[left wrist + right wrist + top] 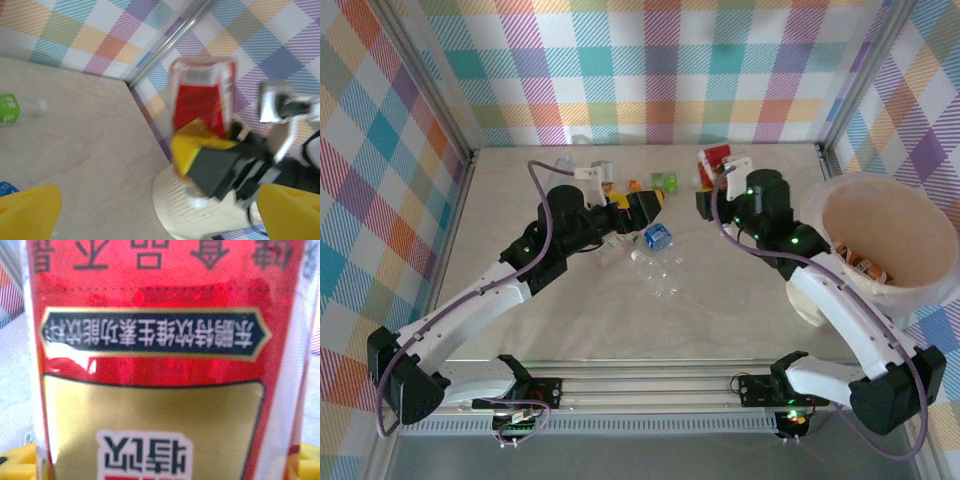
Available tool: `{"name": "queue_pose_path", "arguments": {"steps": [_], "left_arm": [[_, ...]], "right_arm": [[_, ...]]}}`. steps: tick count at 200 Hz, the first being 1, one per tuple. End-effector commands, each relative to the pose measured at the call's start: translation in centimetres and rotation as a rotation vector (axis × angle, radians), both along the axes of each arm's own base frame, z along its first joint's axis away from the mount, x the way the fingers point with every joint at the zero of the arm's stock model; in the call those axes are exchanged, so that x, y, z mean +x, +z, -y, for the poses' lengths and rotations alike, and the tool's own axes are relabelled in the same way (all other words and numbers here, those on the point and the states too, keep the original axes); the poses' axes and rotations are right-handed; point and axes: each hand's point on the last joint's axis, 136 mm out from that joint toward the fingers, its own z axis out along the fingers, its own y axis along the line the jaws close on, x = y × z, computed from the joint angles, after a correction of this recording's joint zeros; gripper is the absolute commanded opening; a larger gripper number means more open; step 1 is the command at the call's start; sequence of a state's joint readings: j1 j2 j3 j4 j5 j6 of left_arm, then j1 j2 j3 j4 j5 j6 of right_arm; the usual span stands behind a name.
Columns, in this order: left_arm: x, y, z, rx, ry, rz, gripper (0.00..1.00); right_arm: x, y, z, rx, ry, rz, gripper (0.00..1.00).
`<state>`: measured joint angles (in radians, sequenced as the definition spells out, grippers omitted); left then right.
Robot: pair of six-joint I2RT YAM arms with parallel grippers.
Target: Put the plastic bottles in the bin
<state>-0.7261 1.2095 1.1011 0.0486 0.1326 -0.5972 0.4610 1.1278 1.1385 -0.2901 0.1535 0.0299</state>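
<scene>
Red-labelled bottle, pressed close against the right wrist camera, its gold panel and dark band of printed characters appearing inverted. Yellow fingertips of the right gripper show at both lower corners, pinching the bottle between them.

Seen from overhead, the right gripper carries this bottle at the far side of the table, to the left of the bin and not above its opening. The bin stands at the right edge of the table beside the right arm, and orange-labelled bottles lie inside it.

From the left wrist, the same bottle is seen clamped by a yellow pad and a black finger, with the cream-white outer wall of the bin below it.

The left gripper reaches over the middle of the table with its fingers spread wide and nothing between them. Its yellow pads sit at opposite lower corners of its own camera view.

Loose on the table near it are a blue-labelled bottle, a clear bottle nearer the arm bases, and a green-labelled bottle toward the far checked wall. The green-labelled bottle lies on its side.
</scene>
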Motion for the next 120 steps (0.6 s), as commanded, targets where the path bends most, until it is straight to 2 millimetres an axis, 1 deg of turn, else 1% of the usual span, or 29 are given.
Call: {"name": "queue_pose_path", "arguments": {"steps": [1,21,24,26,44,77,92,110,120], "left_arm": [[-0.4,-1.1,1.5,-0.005,-0.078,-0.004,1.0],[-0.6,-1.4,2.5,-0.016,-0.125,-0.009,1.0],[-0.6,-1.5,2.7,-0.016,-0.132,-0.011,1.0],[-0.6,-1.6,2.7,-0.015,-0.133,-0.011,1.0],[-0.5,-2.1,3.2,-0.013,-0.152,-0.016,1.0],[-0.4,-2.4,3.8,0.001,-0.171,-0.002,1.0],[-0.2,-2.5,3.7,0.01,-0.156,0.004,1.0],[0.2,-2.7,3.4,0.02,-0.123,0.009,1.0],[0.4,-2.8,3.3,0.022,-0.106,0.007,1.0]], "right_arm": [[-0.2,4.4,2.4,0.01,-0.047,0.104,0.52],[-0.1,6.6,4.8,0.008,-0.114,0.147,0.52],[-0.1,6.7,5.1,0.007,-0.123,0.148,0.52],[-0.1,7.1,5.5,0.008,-0.134,0.154,0.52],[-0.2,8.2,7.8,0.001,-0.194,0.155,0.51],[-1.2,8.4,10.4,-0.013,-0.206,0.085,0.5],[-1.7,8.3,12.4,-0.022,-0.261,0.054,0.49],[-2.5,7.9,15.6,-0.032,-0.378,0.014,0.49],[-3.1,7.6,16.9,-0.033,-0.426,-0.008,0.49]]}}
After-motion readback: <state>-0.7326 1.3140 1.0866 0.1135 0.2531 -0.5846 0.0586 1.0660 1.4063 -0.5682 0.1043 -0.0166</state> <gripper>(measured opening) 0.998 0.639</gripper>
